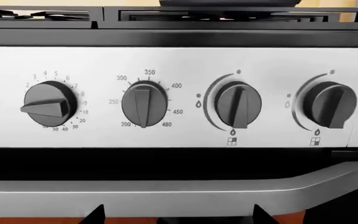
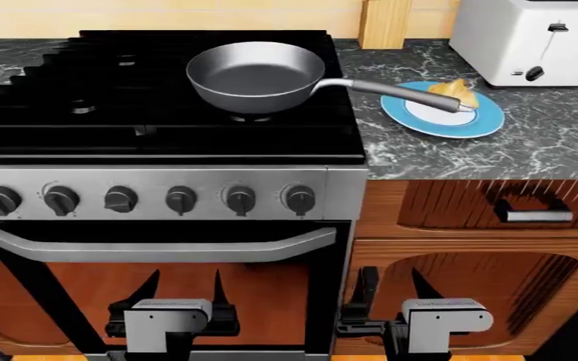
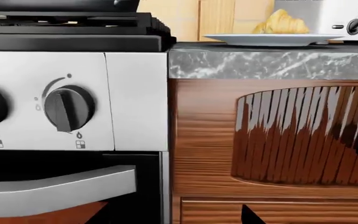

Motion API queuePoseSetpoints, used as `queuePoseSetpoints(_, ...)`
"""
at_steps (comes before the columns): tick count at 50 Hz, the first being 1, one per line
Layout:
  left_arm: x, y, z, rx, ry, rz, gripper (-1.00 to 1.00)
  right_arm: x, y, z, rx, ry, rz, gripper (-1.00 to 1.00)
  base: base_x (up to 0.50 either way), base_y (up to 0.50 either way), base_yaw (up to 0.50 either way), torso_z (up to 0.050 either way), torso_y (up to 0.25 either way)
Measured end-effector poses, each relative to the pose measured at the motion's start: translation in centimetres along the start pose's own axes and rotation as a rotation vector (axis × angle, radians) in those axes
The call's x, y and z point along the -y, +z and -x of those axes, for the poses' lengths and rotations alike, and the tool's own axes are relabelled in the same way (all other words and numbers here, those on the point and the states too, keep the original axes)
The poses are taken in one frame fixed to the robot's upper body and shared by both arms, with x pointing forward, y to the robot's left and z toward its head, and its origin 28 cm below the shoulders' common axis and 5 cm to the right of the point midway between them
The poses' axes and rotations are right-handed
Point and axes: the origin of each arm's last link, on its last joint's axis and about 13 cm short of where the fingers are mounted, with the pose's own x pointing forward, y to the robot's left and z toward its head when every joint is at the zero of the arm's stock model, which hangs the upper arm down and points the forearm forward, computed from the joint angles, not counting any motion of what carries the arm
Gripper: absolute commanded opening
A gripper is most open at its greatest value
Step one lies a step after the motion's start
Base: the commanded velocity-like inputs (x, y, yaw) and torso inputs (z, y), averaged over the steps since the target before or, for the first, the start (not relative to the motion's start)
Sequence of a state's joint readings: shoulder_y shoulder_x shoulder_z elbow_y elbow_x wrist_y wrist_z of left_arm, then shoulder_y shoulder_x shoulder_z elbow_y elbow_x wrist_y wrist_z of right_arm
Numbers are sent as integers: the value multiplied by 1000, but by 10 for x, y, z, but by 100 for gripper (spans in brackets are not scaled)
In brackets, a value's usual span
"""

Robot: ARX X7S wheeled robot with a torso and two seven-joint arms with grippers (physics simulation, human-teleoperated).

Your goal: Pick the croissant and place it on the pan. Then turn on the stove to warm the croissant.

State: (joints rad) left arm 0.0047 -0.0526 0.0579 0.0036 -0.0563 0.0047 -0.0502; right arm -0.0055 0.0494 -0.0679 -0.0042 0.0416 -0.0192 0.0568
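From the head view, the left pincer (image 2: 181, 289) hangs low before the oven door with its dark fingers spread apart, grasping nothing, and the right pincer (image 2: 397, 289) hangs beside it before the wooden cabinet (image 2: 470, 226), likewise released. Well above and beyond both, the pan (image 2: 256, 73) sits on the grates of the stove (image 2: 159, 113), its long handle reaching toward the blue-rimmed plate (image 2: 442, 114) on the marble surface (image 2: 550, 143); the croissant (image 2: 454, 92) lies on that plate (at its far edge), with the white toaster (image 2: 530, 37) just behind. The left wrist view faces the stainless front panel, where four knobs (image 1: 144, 103) show fully above the oven handle (image 1: 166, 191). The right wrist view shows the endmost knob (image 3: 69, 107), and up past the surface edge the croissant (image 3: 281, 23) rests on the plate (image 3: 272, 39).
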Motion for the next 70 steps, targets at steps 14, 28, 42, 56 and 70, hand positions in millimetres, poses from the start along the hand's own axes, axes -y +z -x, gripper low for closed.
queuePoseSetpoints(14,1,-1,0,-4,-8,6,100,0,0,1,8,2,6,100,0,-500,0,0,0)
queuePoseSetpoints(28,2,-1,1,-1,-22,14,100,0,0,1,20,10,8,100,0,-500,0,0,0)
queuePoseSetpoints(42,4,-2,4,-7,-32,15,100,1,1,1,25,16,1,100,0,-318,0,0,0)
queuePoseSetpoints(56,4,-1,3,30,-19,-12,100,0,1,1,26,28,-6,100,0,0,0,34,0)
queuePoseSetpoints(70,4,-1,3,33,-20,-10,100,0,1,1,30,29,-16,100,0,0,0,50,0)
